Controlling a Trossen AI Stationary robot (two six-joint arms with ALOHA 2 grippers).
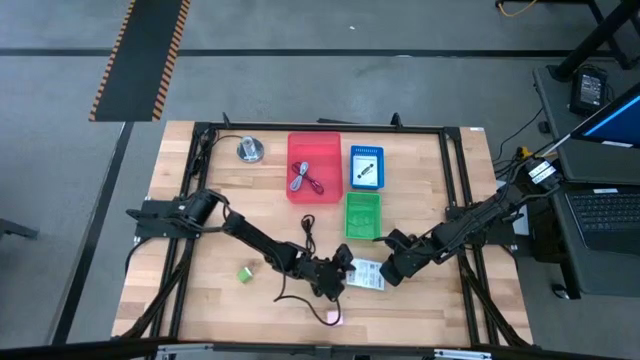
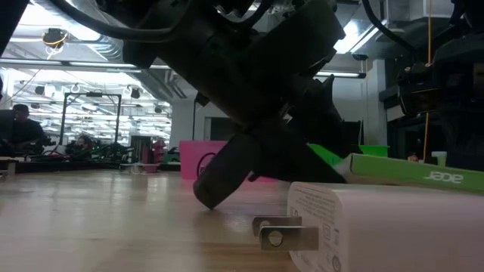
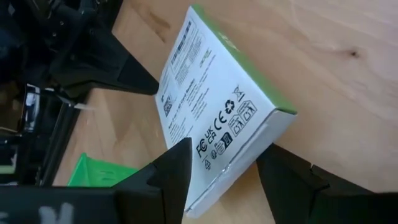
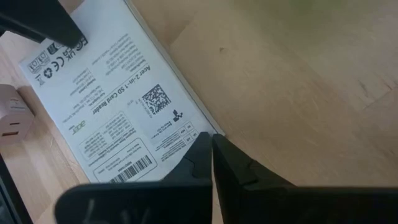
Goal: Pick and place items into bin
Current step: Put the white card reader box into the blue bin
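Fingers of the left gripper (image 3: 221,177) straddle one end of the white printed packet (image 1: 367,274), jaws open around it, near the table's (image 1: 200,300) front edge. Right gripper (image 4: 212,155), pinched closed, presses against the packet's opposite side.

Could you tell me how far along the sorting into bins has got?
Done: cables lie in the red bin, and a blue bin holds a packet. In hand: the left gripper straddles the white box, its fingers on either side; the shut right gripper touches its far edge. Left: that box, the green block, pink charger and black cable on the table.
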